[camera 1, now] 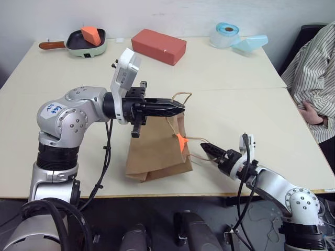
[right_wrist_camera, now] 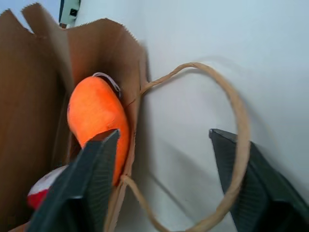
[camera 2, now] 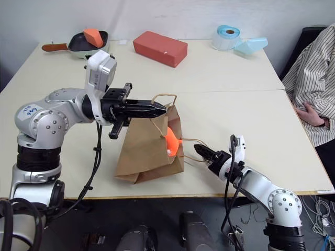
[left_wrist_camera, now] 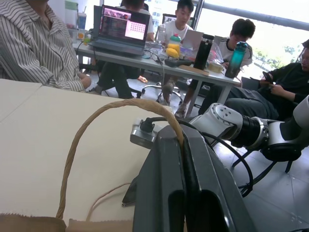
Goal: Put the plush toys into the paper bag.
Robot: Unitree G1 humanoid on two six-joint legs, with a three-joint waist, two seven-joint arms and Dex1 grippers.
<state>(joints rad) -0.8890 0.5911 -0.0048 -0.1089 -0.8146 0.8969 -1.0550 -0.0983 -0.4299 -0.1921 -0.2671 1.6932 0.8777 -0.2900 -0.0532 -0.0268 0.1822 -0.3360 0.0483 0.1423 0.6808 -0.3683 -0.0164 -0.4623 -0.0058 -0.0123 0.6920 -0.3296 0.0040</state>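
Right pincer point(right_wrist_camera: 164, 169) before bagged red toy point(right_wrist_camera: 43, 191)

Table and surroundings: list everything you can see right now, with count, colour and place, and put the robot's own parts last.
Paper bag: one, brown, near middle of the table, mouth facing the right gripper.
Cord handles: two, tan; upper one held up, lower one in the air at the right gripper's jaws.
Orange plush toy: one, in the bag's mouth.
Red plush toy: one, red and white, inside the bag under the orange one.
Red box: one, far middle.
Pan: one, pale green, far left, holding an orange block.
Tape roll: one, light blue, far right.
Table: cream.
Seated person: one, striped shirt, right edge.
Left gripper: shut on the upper handle.
Right gripper: open, beside the bag's mouth.
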